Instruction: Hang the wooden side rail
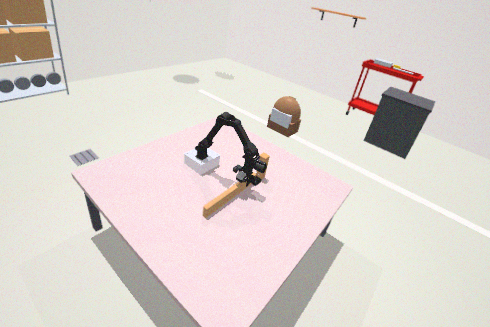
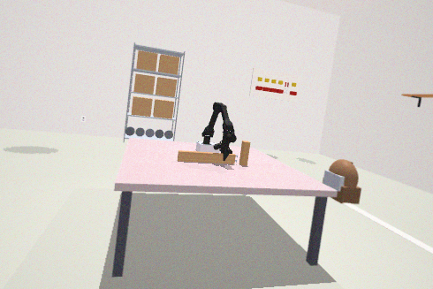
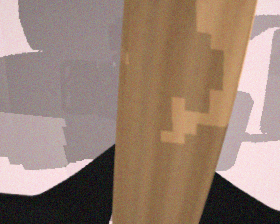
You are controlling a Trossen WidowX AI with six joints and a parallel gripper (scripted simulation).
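— Where is the side rail (image 1: 227, 198) now?

— It lies on the pink counter (image 1: 150, 215), one end near the upright headboard post (image 2: 244, 153), the far end down on the counter. The gripper (image 1: 243, 177) holds it close to the post end; the jaws are closed on the rail, only partly shut because the wood is between them.

— So is it hung already?

— I think not yet. The rail is grasped and brought near the post, but from here I cannot see the hooks or the pins in the slot. Seating the hooks, letting go and moving away seem to remain.

— What are the things like?

— The rail is a long flat plank of light brown wood, with straight edges. The post is a short square block of the same wood. The arm (image 1: 235, 127) is black, on a white base (image 1: 189, 161); the counter looks smooth and matte.
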